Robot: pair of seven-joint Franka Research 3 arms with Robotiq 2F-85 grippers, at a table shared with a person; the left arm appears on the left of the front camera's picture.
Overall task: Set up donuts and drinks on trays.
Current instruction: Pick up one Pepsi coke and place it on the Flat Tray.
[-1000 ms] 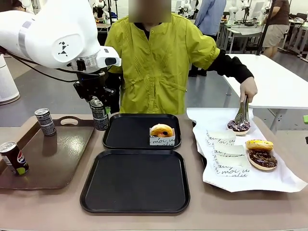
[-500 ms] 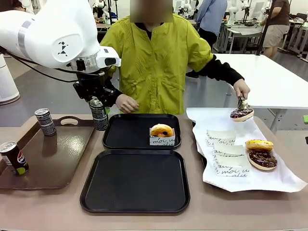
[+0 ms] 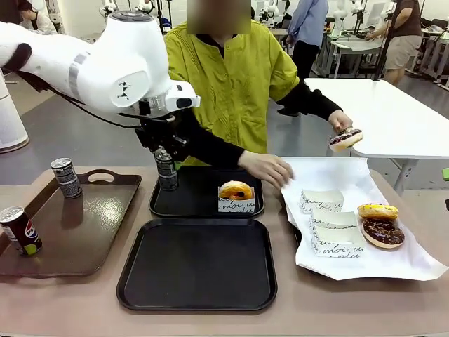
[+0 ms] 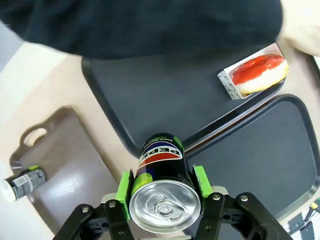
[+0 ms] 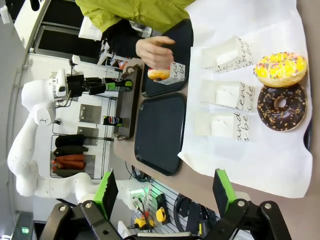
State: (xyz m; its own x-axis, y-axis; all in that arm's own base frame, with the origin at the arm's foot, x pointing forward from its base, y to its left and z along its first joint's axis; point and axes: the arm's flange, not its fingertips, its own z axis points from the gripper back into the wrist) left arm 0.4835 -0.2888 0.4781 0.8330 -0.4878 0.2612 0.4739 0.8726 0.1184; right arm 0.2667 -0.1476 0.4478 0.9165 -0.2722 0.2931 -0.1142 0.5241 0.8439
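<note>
Drink can (image 3: 166, 170) is upright, clamped near its top between the green pads of the left gripper (image 3: 164, 153), over the left edge of the far black tray (image 3: 189, 196); contact with the tray is unclear. A sleeved donut (image 3: 236, 191) sits on that tray. The left arm reaches in with its wrist pointing down. The right gripper (image 5: 165, 192) has its fingers spread wide, with nothing between them.

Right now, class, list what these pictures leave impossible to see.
Front view: print on the grey can on the brown tray, too small.
Left wrist view: far rim of the far tray, covered by the person's sleeve.
Left wrist view: base of the held can, hidden by its own body between the fingers.
</note>
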